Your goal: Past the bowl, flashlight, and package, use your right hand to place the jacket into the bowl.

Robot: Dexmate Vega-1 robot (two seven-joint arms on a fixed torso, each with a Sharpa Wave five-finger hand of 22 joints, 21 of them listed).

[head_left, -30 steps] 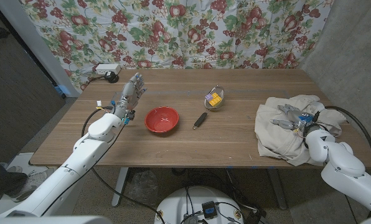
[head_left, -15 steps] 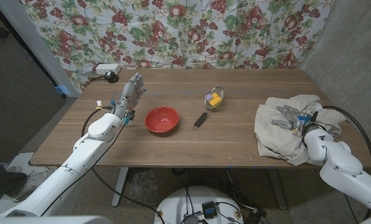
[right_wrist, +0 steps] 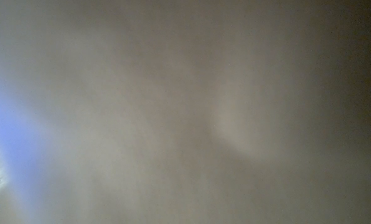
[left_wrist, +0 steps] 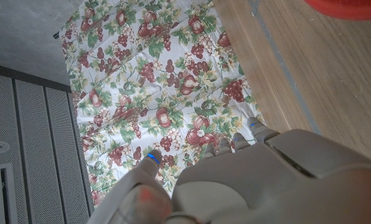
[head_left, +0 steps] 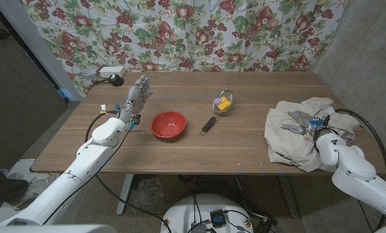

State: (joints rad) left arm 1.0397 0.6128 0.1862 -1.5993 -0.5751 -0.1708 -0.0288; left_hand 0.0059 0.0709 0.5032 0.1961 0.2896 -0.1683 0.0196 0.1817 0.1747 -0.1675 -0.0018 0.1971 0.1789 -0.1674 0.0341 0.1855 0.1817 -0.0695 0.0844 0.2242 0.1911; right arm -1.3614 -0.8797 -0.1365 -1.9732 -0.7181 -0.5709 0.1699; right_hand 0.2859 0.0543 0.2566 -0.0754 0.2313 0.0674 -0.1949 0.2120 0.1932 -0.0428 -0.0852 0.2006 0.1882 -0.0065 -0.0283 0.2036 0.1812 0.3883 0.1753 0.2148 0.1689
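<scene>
Jacket (head_left: 303, 129): beige soft cloth, crumpled in a heap at the desk's (head_left: 245, 145) right end, under the right hand (head_left: 304, 123). Head view: right fingers (head_left: 291, 127) lie spread on top of the folds, pointing left; whether they pinch any cloth, cannot tell. Bowl (head_left: 168, 124) is red, round, glossy, shallow, well apart to the left, so the carry runs leftward across the desk. Between them a black slim flashlight (head_left: 208, 125), long axis slanting near-left to far-right, and a clear package (head_left: 223, 103) with yellow contents just beyond it. Left hand (head_left: 134, 100) is raised beside the bowl's left, fingers released, holding nothing.

Left wrist view: back of left hand (left_wrist: 266, 180), wood grain, red bowl edge (left_wrist: 347, 7), fruit-print curtain (left_wrist: 167, 106).

Right wrist view: blurred beige cloth pressed against the lens.
</scene>
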